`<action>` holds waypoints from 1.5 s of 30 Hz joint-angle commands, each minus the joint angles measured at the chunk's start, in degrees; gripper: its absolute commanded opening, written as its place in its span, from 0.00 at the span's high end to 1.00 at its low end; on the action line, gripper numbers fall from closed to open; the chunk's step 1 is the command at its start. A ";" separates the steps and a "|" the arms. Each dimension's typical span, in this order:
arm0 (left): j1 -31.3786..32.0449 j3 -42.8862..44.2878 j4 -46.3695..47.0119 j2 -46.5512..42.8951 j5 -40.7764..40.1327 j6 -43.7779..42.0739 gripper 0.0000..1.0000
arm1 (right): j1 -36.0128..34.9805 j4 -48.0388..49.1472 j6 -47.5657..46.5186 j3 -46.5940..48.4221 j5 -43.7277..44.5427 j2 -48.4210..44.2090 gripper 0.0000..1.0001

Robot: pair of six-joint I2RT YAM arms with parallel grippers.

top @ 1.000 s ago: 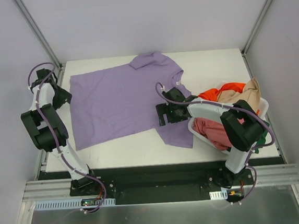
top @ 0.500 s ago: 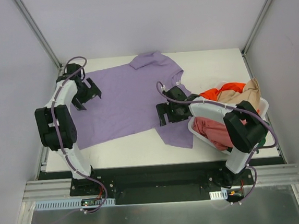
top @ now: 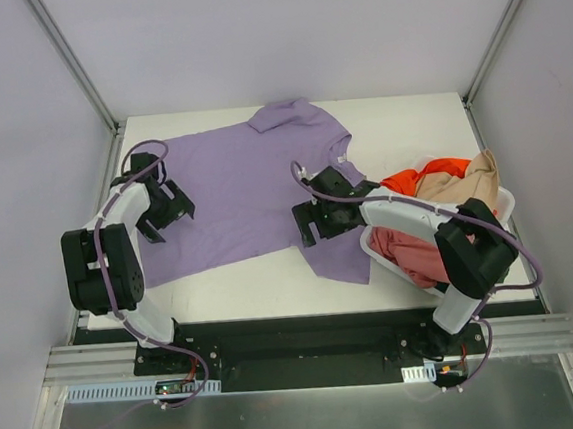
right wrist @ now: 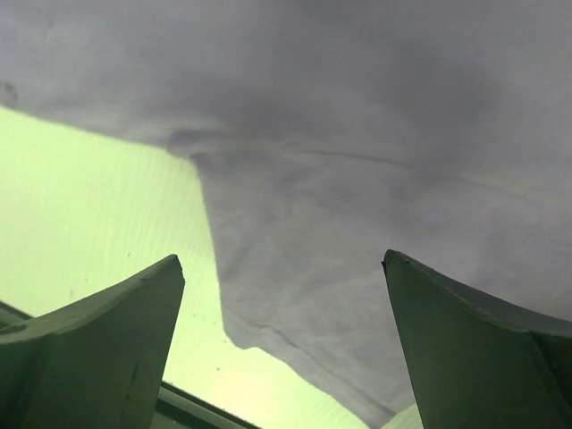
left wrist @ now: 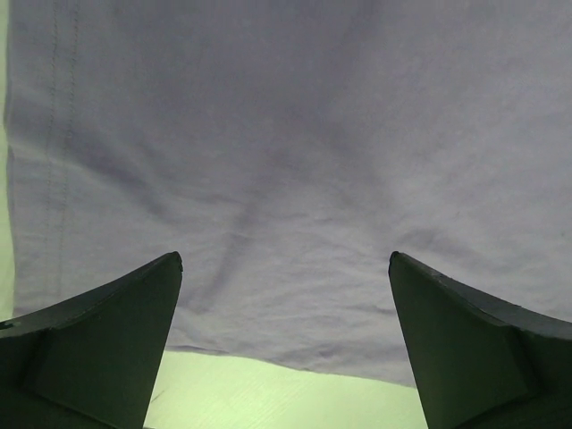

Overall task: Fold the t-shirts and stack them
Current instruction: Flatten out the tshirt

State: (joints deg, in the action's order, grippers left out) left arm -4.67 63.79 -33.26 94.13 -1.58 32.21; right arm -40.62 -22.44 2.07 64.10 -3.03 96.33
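White table (top: 409, 123), basket (top: 508, 201) full of t-shirts (top: 410, 249)

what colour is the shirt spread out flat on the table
The spread t-shirt is plain lavender purple, with no pattern. It shows best in the top external view.

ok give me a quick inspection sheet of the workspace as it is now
surface: white table, partly covered by cloth
job's things: lavender t-shirt spread out on the table; orange-red shirt, beige shirt and dusty pink shirt heaped in the white basket at the right
clutter: nothing seen
grippers: left gripper open over the lavender hem; right gripper open over that shirt's near edge by the basket; contact cannot be told
cables: purple cables loop along both arms, none seen snagged
surroundings: grey walls, metal frame posts
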 commanded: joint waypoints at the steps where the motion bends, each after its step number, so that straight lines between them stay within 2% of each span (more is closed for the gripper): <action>1: -2.80 -0.16 1.26 2.20 -3.60 1.02 0.01 | -3.75 -2.87 0.92 -1.43 -2.42 -1.59 0.04; 7: -7.28 0.11 1.26 3.70 -3.07 0.14 0.01 | -10.78 -3.76 5.93 -3.10 -7.86 -1.06 0.04; 12: -8.95 -1.12 1.18 1.42 -5.00 0.40 0.01 | -17.37 -5.42 6.11 -2.05 -11.21 -0.18 0.04; 17: -9.22 -1.21 1.18 -1.31 -3.70 1.02 0.01 | -18.70 -7.61 4.10 1.72 -6.75 -3.08 0.04; 21: -8.52 -0.69 1.26 -3.59 -0.27 2.07 0.01 | -15.38 -10.61 1.45 6.65 1.78 -4.31 0.04; 25: -5.28 0.81 1.61 -5.53 0.88 3.12 0.01 | -5.82 -9.56 1.10 11.21 6.79 -1.16 0.04; 30: -1.14 3.26 4.42 -1.51 5.09 4.18 0.01 | 2.29 -8.76 -0.57 22.97 7.42 11.48 0.04; 34: -0.69 5.99 5.48 5.00 4.93 4.36 0.01 | 4.32 -10.26 -0.57 29.76 8.82 20.98 0.04; 37: -0.69 7.22 5.48 8.61 4.92 3.65 0.01 | 4.23 -10.96 0.57 28.82 6.12 22.58 0.04; 41: -0.78 5.56 5.39 9.41 2.29 3.30 0.01 | 2.75 -9.20 3.11 20.83 3.64 20.30 0.04; 45: -1.39 2.05 5.22 8.00 -2.19 2.95 0.01 | -1.82 -8.15 5.92 11.69 1.29 15.30 0.04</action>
State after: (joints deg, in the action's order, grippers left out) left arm -4.99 68.53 -27.18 104.53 1.32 35.35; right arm -38.04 -27.81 3.60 83.92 3.18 116.42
